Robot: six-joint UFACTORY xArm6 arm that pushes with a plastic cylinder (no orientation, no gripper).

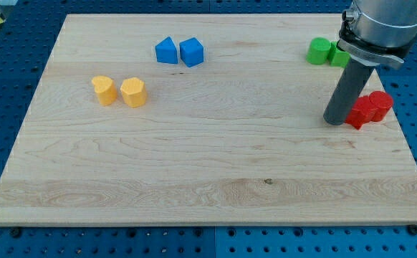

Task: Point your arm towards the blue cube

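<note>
the board (208,172) is seen as pale, smooth wood with fine grain. the blue cube (192,51) and the other blocks look like matt plastic. the rod (346,93) appears dark grey and matt, its collar (370,50) shiny metal.

I can read no text, label, brand or number anywhere here. Neither the blocks nor my wooden board (208,172) carry any markings or signs.
</note>
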